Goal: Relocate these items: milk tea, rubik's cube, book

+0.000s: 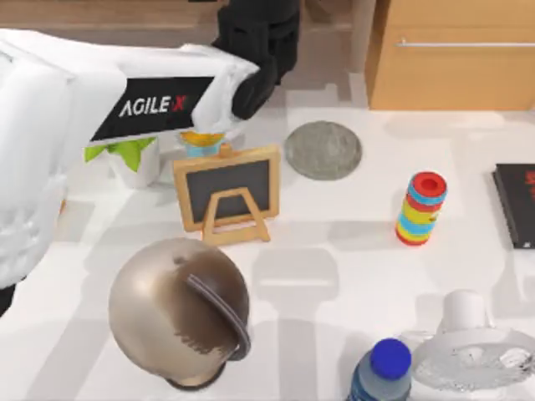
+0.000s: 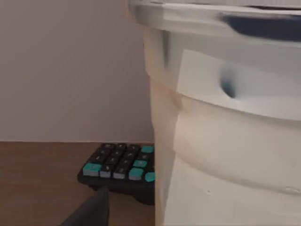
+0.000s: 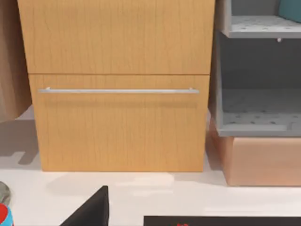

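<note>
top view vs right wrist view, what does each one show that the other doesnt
Top view alone: the left arm reaching across the table's back left, a small chalkboard easel, a grey round disc, a bronze helmet, a blue-capped bottle and a green-leafed pot.

Right wrist view alone: grey open shelves beside the cabinet, and a dark fingertip of the right gripper.

Both: the wooden cabinet with its metal handle, the flat black book, the striped cylinder and the white table.
</note>
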Robot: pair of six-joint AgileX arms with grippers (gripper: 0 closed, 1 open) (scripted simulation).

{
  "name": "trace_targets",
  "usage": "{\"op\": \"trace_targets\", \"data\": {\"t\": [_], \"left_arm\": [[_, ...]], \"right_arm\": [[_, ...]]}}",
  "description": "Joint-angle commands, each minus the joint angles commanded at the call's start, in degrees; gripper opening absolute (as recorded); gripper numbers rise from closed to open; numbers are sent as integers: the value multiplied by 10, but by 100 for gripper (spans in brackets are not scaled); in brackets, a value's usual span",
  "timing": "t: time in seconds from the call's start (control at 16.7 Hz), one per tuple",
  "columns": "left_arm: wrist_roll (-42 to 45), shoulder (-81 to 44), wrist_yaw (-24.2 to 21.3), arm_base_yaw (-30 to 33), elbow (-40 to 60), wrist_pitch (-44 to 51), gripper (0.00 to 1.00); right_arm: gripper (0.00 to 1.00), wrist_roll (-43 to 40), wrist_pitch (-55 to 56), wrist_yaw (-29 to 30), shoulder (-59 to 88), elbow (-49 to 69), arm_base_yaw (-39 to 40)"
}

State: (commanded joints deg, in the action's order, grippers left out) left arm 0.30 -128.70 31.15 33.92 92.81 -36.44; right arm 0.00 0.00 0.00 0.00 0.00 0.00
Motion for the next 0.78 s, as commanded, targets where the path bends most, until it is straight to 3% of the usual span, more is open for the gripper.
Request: {"op": "trace_targets", "data": {"t": [0.24, 0.54, 0.78], "left_arm": [[-1, -41, -9, -7, 71, 30, 100], [-1, -48, -9, -6, 82, 35, 100], [-1, -48, -9, -6, 82, 35, 70]], "right_arm": [[100, 0, 0, 0, 0, 0, 0], [100, 0, 0, 0, 0, 0, 0], [100, 0, 0, 0, 0, 0, 0]]}}
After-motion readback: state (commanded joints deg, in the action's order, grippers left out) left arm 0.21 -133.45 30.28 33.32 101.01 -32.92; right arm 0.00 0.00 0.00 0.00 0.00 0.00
